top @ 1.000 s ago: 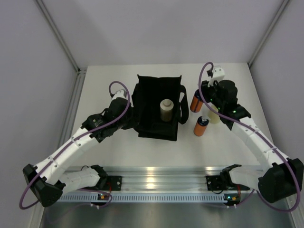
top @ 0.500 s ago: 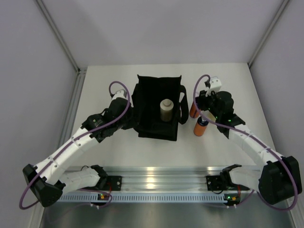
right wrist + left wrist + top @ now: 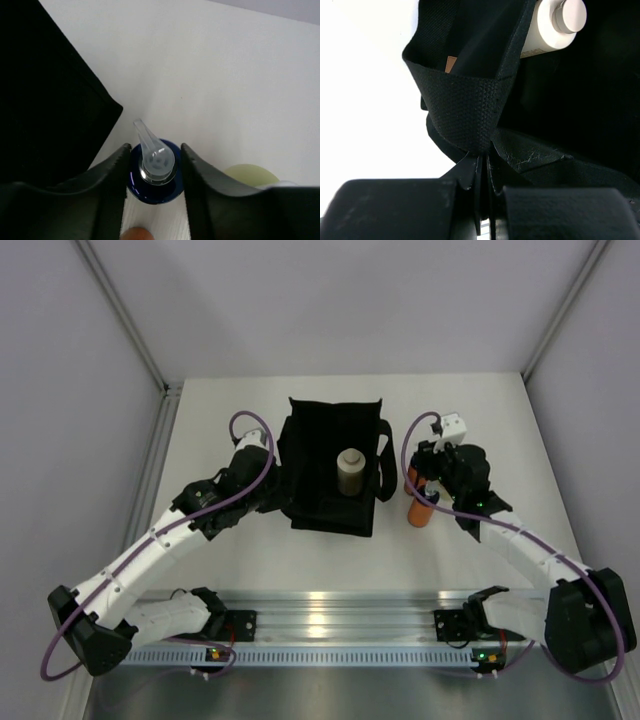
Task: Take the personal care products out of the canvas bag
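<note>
The black canvas bag stands open in the middle of the table, with the beige cylinder bottle upright inside; the bottle also shows in the left wrist view. My left gripper is shut on the fabric of the bag's left rim. Two orange bottles stand right of the bag. My right gripper is open just above them, its fingers on either side of a dark blue cap with a clear pump. The yellow-green bottle shows beside it only in the right wrist view.
The bag's strap handle lies against its right side near the orange bottles. Walls enclose the table at the left, back and right. An aluminium rail with both arm bases runs along the near edge.
My right arm has moved down, closer to the orange bottles. The yellow-green bottle is now hidden under it. The left arm has not moved.
</note>
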